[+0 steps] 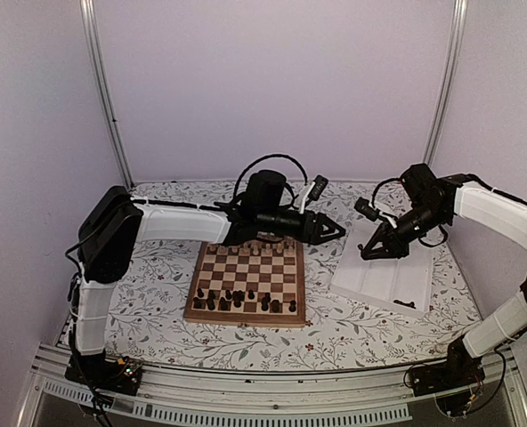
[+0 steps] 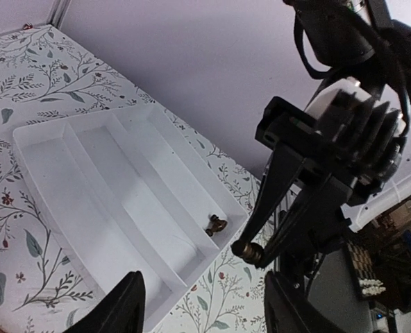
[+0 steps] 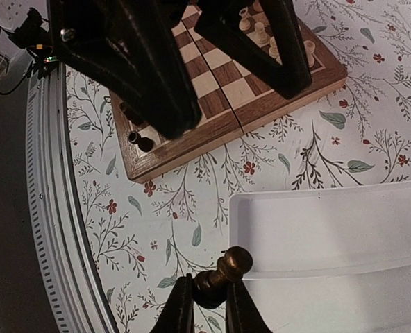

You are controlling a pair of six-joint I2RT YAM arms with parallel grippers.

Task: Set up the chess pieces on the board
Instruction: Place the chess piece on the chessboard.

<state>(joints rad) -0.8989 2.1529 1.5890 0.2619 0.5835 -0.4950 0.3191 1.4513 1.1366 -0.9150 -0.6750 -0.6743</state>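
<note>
The right hand (image 3: 207, 297) is pinching a dark chessman (image 3: 228, 269) low on its body above the tray's (image 3: 330, 229) edge. Being light, hard and smoothly turned, it could swivel. The left hand (image 2: 204, 309) is hovering half-open beside the tray, where a second dark chessman (image 2: 216, 224) is lying.

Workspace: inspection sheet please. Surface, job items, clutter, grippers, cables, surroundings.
Surface: floral cloth covers the table.
Job's things: board with dark pieces in its near rows and pale pieces along the far side; lone dark piece lies in the white tray.
Clutter: nothing seen.
Grippers: left gripper open, empty; right gripper shut on held dark piece by the tray's corner.
Cables: black loops above the left wrist, clear of the board.
Surroundings: plain lilac walls, metal frame posts.
</note>
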